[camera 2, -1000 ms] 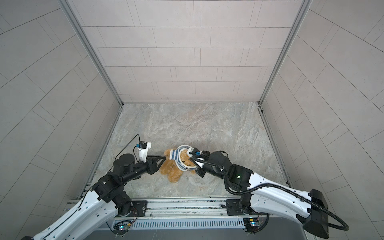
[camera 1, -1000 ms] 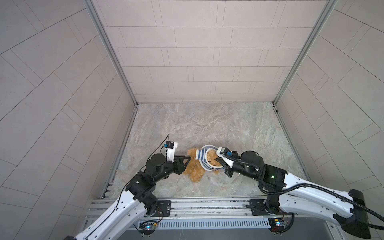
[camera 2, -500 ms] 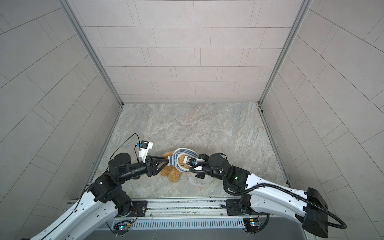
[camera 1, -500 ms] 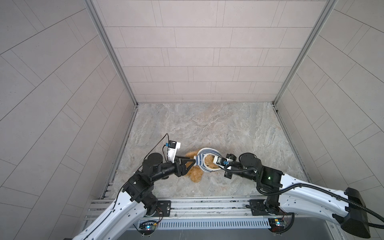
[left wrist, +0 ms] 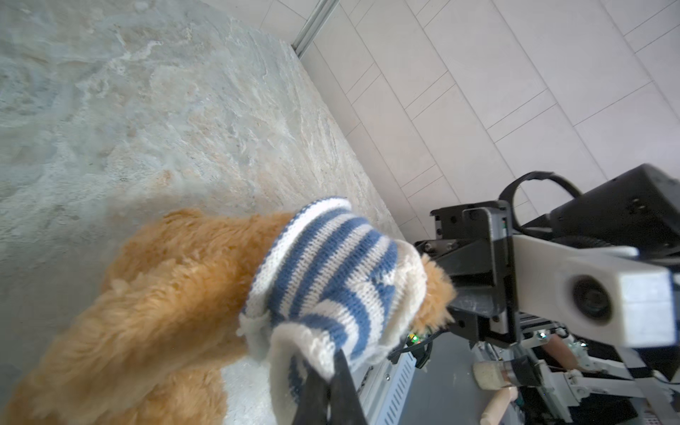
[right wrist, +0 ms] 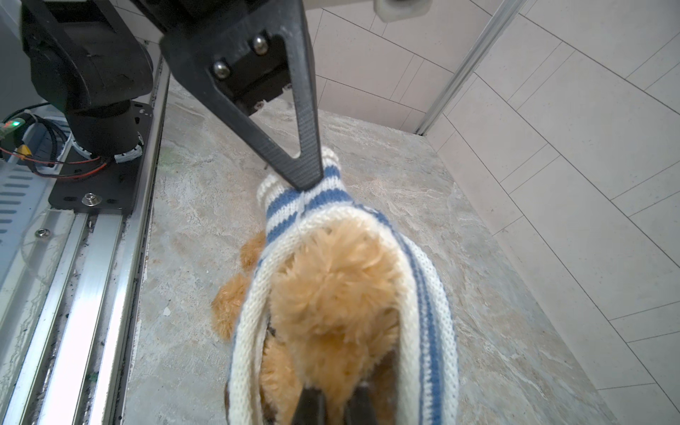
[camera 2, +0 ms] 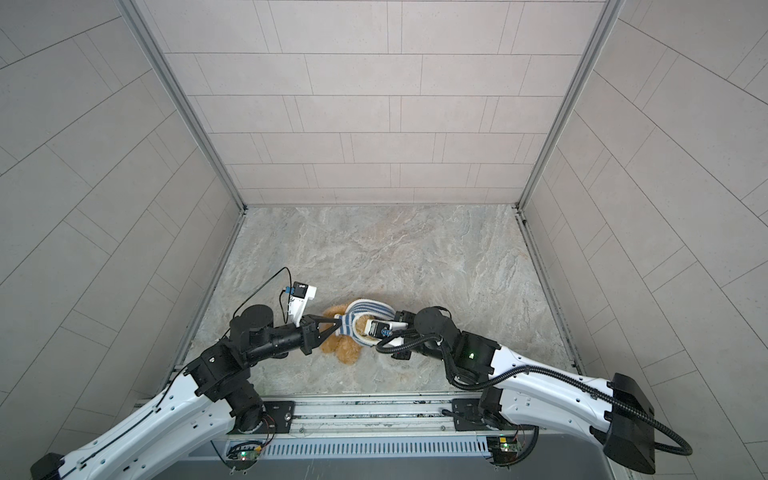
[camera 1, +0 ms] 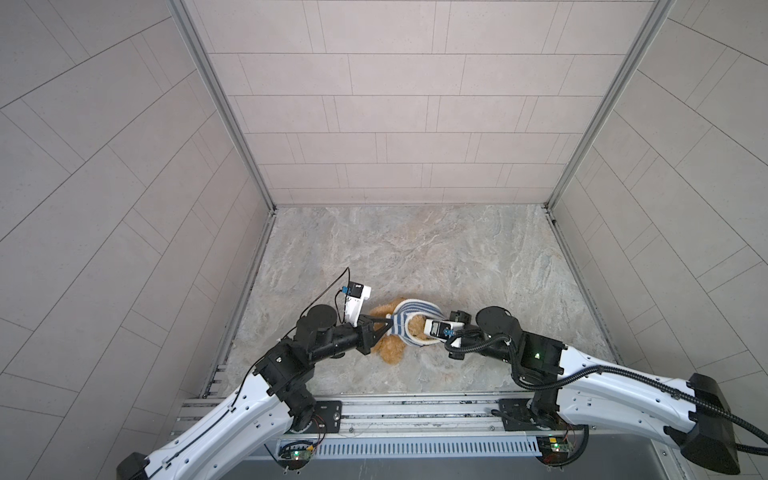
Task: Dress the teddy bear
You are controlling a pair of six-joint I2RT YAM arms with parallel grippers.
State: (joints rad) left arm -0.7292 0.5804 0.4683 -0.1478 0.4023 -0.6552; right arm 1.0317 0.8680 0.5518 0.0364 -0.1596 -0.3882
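The teddy bear (camera 1: 390, 349) (camera 2: 345, 351) lies near the front middle of the stone floor, its golden-brown head poking through a blue-and-white striped shirt (camera 1: 409, 318) (camera 2: 365, 312). My left gripper (camera 1: 388, 328) (left wrist: 331, 371) is shut on a fold at the shirt's edge, and the left wrist view shows its tips (right wrist: 307, 180) pinching the knit. My right gripper (right wrist: 335, 403) is shut on a tuft of the bear's (right wrist: 331, 294) head fur, inside the shirt's (right wrist: 287, 206) opening. In both top views its wrist camera hides its fingers. The bear's body (left wrist: 165, 294) trails behind the shirt (left wrist: 331, 265).
An aluminium rail (camera 1: 415, 409) with both arm bases runs along the front edge. Tiled walls (camera 1: 232, 249) enclose the floor on the left, right and back. Wide stone floor (camera 1: 415, 249) stretches behind the bear.
My left gripper was open beside the bear; it has moved in and shut on the shirt. The right gripper has shifted slightly left with the bear's head.
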